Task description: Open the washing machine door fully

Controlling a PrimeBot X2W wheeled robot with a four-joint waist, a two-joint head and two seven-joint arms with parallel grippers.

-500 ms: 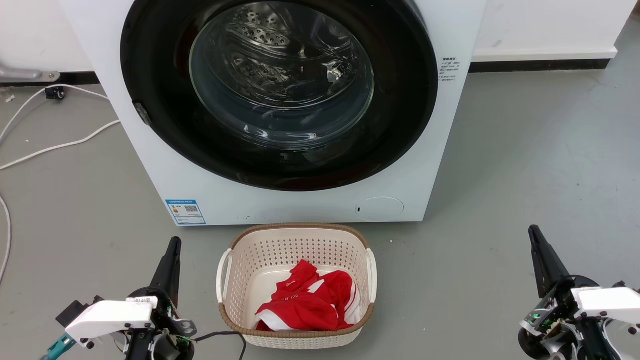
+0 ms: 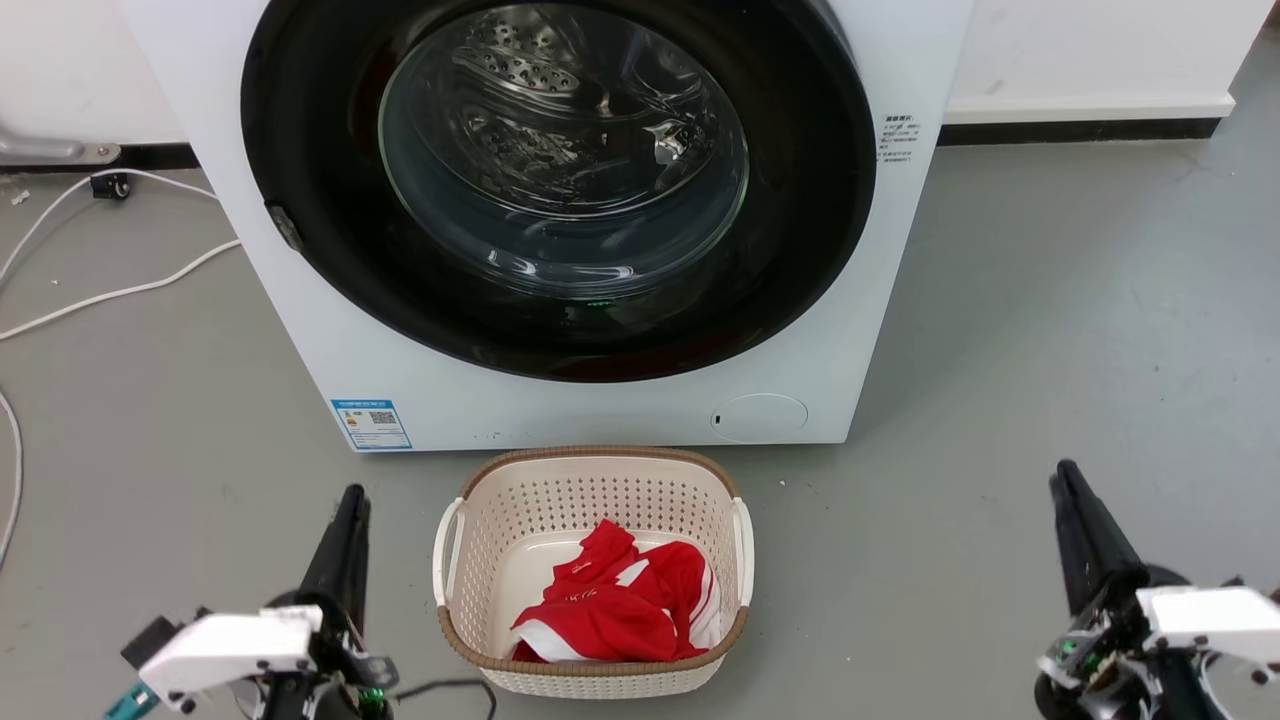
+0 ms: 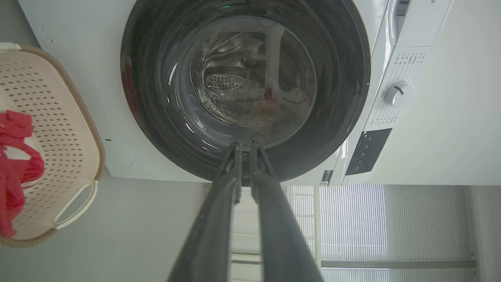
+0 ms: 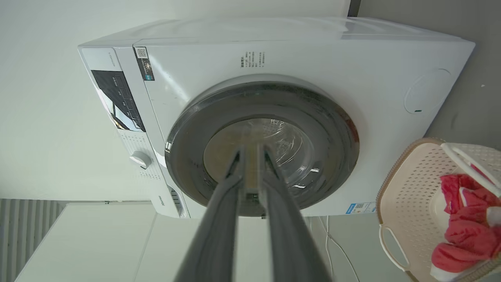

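Note:
The washing machine (image 2: 600,410) is a white box standing on the grey floor straight ahead. Its round glossy black door (image 2: 560,170) lies flat against the front, and the steel drum shows through the glass bowl. A small catch (image 2: 285,226) sits on the door's left rim. My left gripper (image 2: 352,497) is low at the lower left, slightly open and empty, pointing at the machine from well short of it. My right gripper (image 2: 1062,472) is at the lower right, slightly open and empty too. The left wrist view looks along the left gripper (image 3: 244,145) at the door (image 3: 242,78). The right wrist view looks along the right gripper (image 4: 251,152) at the door (image 4: 313,137).
A beige laundry basket (image 2: 590,455) holding red clothes (image 2: 620,600) stands on the floor between my grippers, right before the machine's front. White cables (image 2: 100,295) trail over the floor at the left. Open grey floor lies to the machine's right.
Both grippers have dropped slightly lower in the head view. The door and the basket have not moved.

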